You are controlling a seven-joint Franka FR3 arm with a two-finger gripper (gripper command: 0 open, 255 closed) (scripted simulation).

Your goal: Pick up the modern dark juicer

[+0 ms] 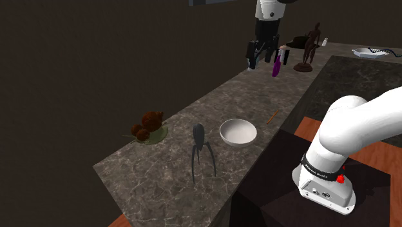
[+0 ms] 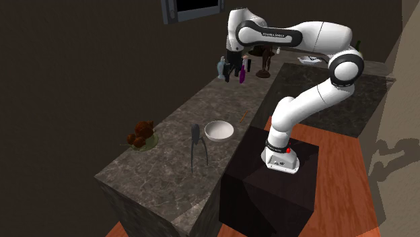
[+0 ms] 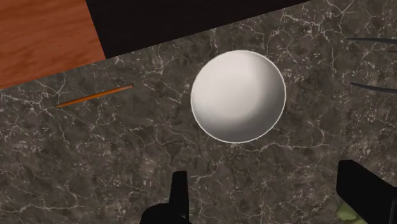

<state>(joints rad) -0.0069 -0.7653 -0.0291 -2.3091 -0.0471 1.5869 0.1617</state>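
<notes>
My pincer [image 1: 259, 62] hangs released, high up; descending off-centre, I could topple the spindly juicer [image 1: 201, 149] or clip the neighbouring bowl [image 1: 238, 132]

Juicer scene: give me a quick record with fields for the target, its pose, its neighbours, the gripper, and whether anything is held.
target: dark three-legged juicer
pose: upright on the dark marbled counter
neighbours: white bowl on the shoulder view's right of it, apart from it; plate of brown lumps on its left
other: orange stick lying beyond the bowl
arm: gripper open, raised high over the counter, looking down at the bowl
held: nothing
</notes>
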